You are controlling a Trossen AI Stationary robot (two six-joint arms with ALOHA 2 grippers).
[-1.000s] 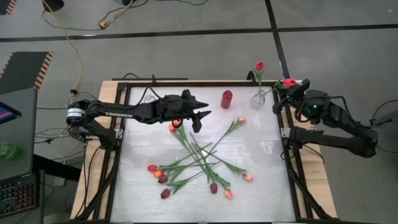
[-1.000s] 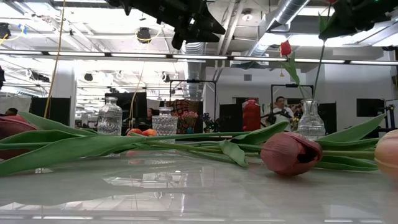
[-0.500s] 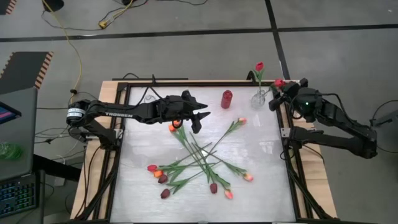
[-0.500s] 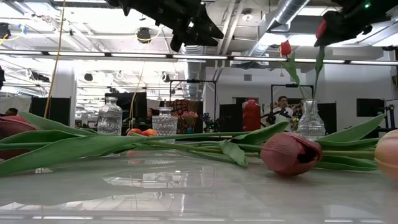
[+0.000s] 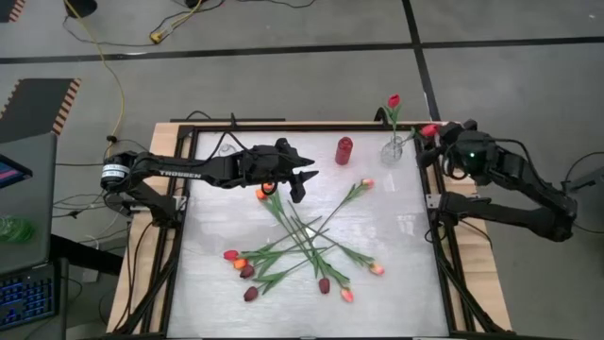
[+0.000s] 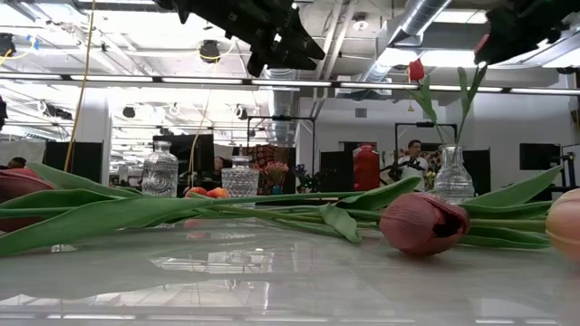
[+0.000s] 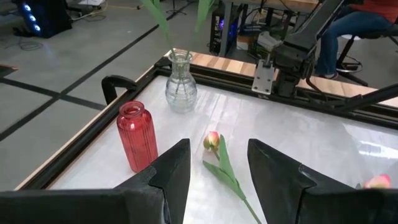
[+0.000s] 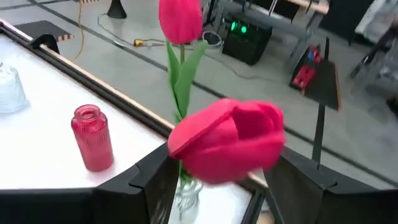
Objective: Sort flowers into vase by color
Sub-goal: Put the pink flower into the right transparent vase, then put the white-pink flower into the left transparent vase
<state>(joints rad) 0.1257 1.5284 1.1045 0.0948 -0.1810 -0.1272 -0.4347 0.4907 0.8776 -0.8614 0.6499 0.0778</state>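
A clear vase (image 5: 394, 149) stands at the far right of the table. One red tulip (image 5: 394, 101) stands upright in it. A second red tulip has its stem (image 6: 469, 95) in the same vase and leans toward the right edge. Its head (image 8: 227, 140) lies between the fingers of my open right gripper (image 5: 436, 135). Several more flowers (image 5: 302, 241) lie crossed on the table's middle. My left gripper (image 5: 304, 181) hangs open above their far end and holds nothing. My right gripper stands open with one finger (image 8: 155, 180) on either side of the leaning tulip's head (image 8: 249, 149). I cannot tell whether either finger touches it. The stem goes down into the clear vase (image 8: 186, 193).
A red vase (image 5: 343, 150) stands left of the clear one. Two more clear vases (image 6: 159, 172) stand at the far left. A black frame (image 5: 436, 203) runs along the table's edges. A person (image 6: 410, 158) shows in the room behind.
My right gripper has opened and let go of the second red tulip. The tulip has sunk with its stem into the clear vase and still leans toward the right edge. The left arm has kept still.
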